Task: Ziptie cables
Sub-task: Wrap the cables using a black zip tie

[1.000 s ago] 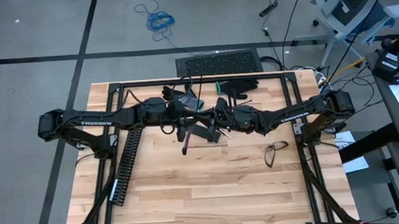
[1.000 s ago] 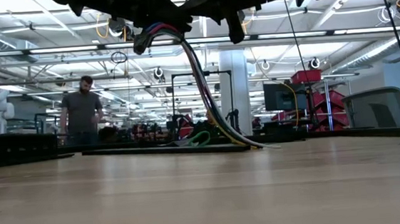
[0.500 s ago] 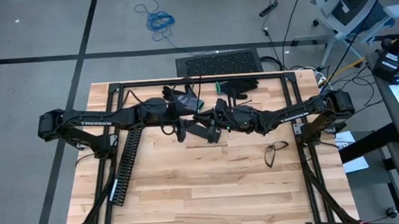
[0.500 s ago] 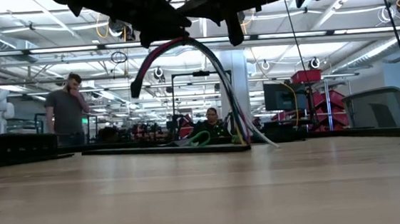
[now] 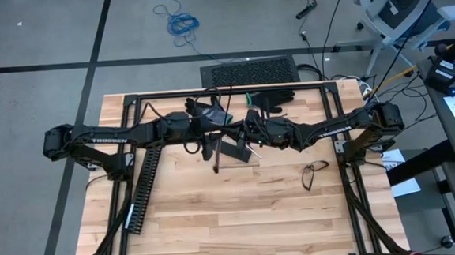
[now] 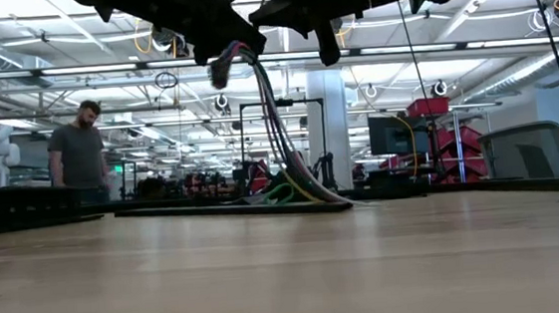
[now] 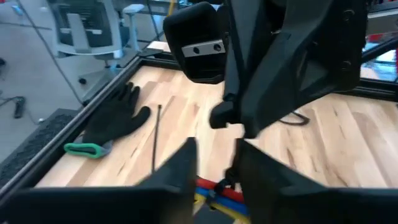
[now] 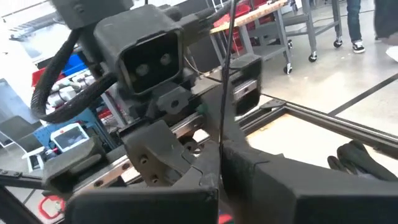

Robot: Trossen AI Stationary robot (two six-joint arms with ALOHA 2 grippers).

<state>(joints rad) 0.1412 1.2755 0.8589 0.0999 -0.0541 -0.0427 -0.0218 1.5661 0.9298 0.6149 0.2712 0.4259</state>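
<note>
Both arms meet over the back half of the wooden counter (image 5: 241, 214), their wrists nearly touching above its middle. The left claw (image 5: 226, 132) reaches in from the left, the right claw (image 5: 250, 131) from the right.

The cables (image 6: 275, 127), a bundle of red, yellow, blue and green wires, hang from the arms in the low view: their upper end sits up among the dark claw parts, and they drop in a curve to the counter, where the lower end lies on the wood. In the left wrist view the red and yellow strands (image 7: 214, 190) show between that claw's two dark fingers (image 7: 180, 171), which stand a narrow gap apart on either side of the bundle; whether they actually squeeze it, I cannot tell.

The right claw is closed tight, its fingers (image 8: 249, 165) pressed together on a thin black strip, the ziptie (image 8: 225, 74), which stands straight up from the tips.

A black glove (image 7: 115, 118) with a green cuff lies on the counter near the back edge, a thin black strip (image 7: 155, 140) just beside it. A long black slotted duct (image 5: 145, 184) lies at the left side, and a pair of glasses (image 5: 315, 169) at the right. A person (image 6: 78, 157) stands in the room beyond.
</note>
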